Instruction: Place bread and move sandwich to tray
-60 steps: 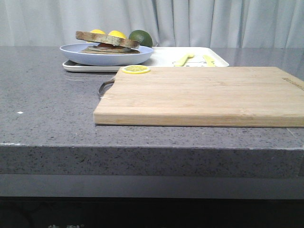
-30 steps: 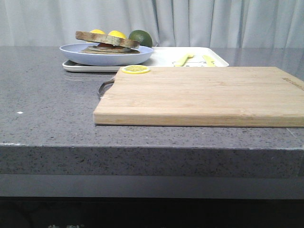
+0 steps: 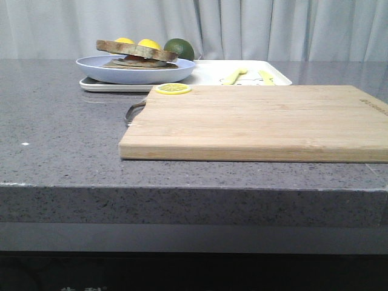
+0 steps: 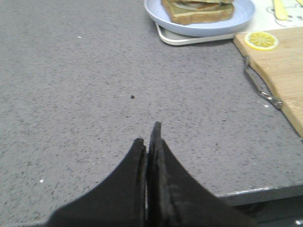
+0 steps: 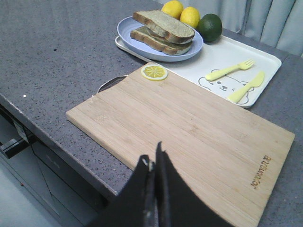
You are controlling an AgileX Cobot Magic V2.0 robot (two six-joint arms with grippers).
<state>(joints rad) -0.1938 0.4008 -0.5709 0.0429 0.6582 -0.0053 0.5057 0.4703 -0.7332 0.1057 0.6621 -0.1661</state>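
The sandwich (image 3: 140,61) lies on a round pale blue plate (image 3: 97,71), and the plate stands on the left end of the white tray (image 3: 209,74) at the back of the counter. The bread (image 5: 163,23), a thick slice with a pale face and brown crust, rests tilted on top of the sandwich (image 5: 154,42). My left gripper (image 4: 147,135) is shut and empty over bare grey counter, well short of the plate (image 4: 199,29). Shut and empty too, my right gripper (image 5: 152,157) hangs over the near edge of the cutting board. Neither gripper shows in the front view.
A light wooden cutting board (image 3: 260,121) with a metal handle fills the middle, a lemon slice (image 3: 173,88) on its far left corner. Two lemons (image 5: 173,8) and an avocado (image 5: 210,26) sit behind the plate. A yellow fork (image 5: 229,70) and knife (image 5: 246,87) lie on the tray.
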